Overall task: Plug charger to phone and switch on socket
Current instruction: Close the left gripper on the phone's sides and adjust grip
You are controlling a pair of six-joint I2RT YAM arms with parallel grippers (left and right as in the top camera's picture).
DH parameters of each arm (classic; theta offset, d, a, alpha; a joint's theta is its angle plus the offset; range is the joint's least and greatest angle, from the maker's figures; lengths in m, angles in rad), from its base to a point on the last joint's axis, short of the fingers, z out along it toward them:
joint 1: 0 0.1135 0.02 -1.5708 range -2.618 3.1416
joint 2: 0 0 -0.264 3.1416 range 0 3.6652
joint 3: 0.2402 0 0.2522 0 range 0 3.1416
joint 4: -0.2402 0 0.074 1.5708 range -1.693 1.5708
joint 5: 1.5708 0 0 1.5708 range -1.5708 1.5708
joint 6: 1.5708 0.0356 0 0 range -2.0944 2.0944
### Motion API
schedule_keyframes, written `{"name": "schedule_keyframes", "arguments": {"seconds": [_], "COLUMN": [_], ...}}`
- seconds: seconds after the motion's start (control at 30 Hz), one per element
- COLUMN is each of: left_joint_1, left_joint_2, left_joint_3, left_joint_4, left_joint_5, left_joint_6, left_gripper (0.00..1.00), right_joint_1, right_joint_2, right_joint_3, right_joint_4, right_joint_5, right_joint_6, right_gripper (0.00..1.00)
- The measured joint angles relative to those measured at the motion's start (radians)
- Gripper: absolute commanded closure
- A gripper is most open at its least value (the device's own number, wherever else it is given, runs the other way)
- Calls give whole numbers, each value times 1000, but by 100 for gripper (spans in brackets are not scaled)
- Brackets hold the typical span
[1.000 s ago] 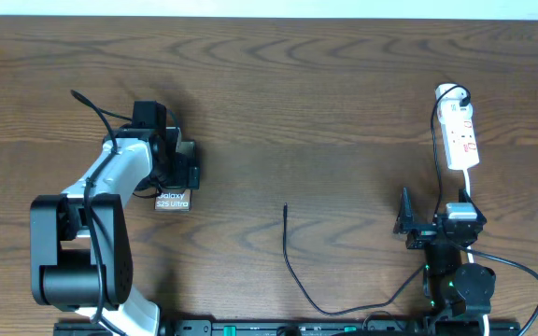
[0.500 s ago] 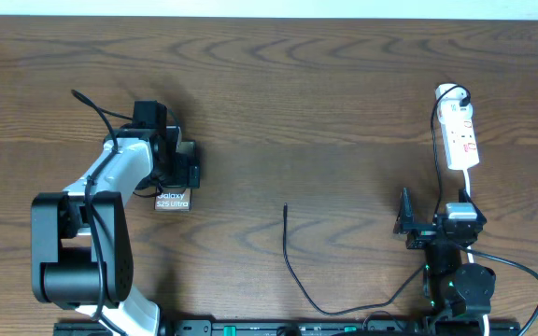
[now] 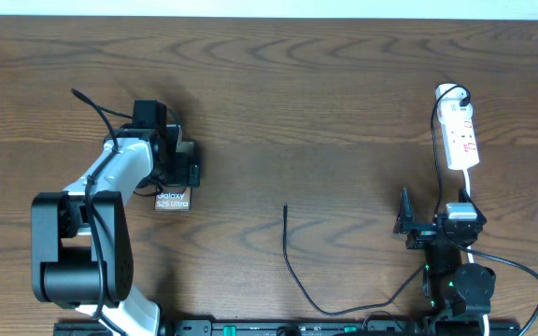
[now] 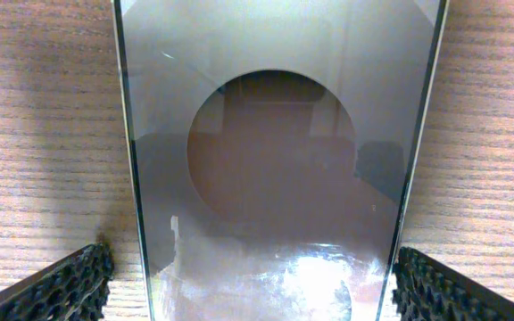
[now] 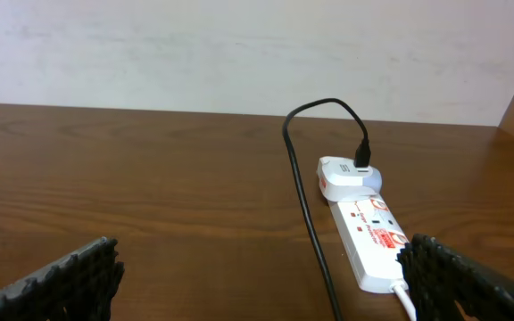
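The phone (image 3: 173,199) lies flat at the table's left, its "Galaxy" lettering showing below my left gripper (image 3: 177,164). In the left wrist view the glossy phone (image 4: 279,160) with its round ring fills the frame. My left gripper (image 4: 257,303) is open, one pad on either side of the phone's long edges. The charger (image 3: 289,257) trails across the centre, its tip pointing up and free. Its other end runs into a white adapter (image 5: 346,176) on the socket (image 3: 460,135) (image 5: 368,236) at the far right. My right gripper (image 3: 435,222) (image 5: 257,294) is open and empty, short of the socket.
The socket's white cord (image 3: 465,187) runs down beside my right arm. Thick black arm cables (image 3: 512,271) loop at the bottom right. A pale wall (image 5: 239,45) borders the table's far edge.
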State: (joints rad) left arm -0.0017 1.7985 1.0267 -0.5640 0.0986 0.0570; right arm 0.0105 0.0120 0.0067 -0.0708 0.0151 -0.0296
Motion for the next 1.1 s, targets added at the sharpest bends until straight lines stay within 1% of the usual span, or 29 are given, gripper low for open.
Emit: {"name": "schedule_keyframes", "arguments": {"seconds": [0.47,1.1], "left_joint_1": [-19,-23], "left_joint_2": [3,3], "left_joint_3": [0,0], "left_joint_4": [19,-6], "left_joint_5": [0,-19], "left_joint_6": [23,27], "left_gripper": [2,2], "right_joint_1": [0,0], "right_joint_2": [0,0], "right_joint_3": [0,0], "right_joint_4": [0,0], "right_joint_5": [0,0], "right_joint_6": [0,0], "right_gripper": [1,1]}}
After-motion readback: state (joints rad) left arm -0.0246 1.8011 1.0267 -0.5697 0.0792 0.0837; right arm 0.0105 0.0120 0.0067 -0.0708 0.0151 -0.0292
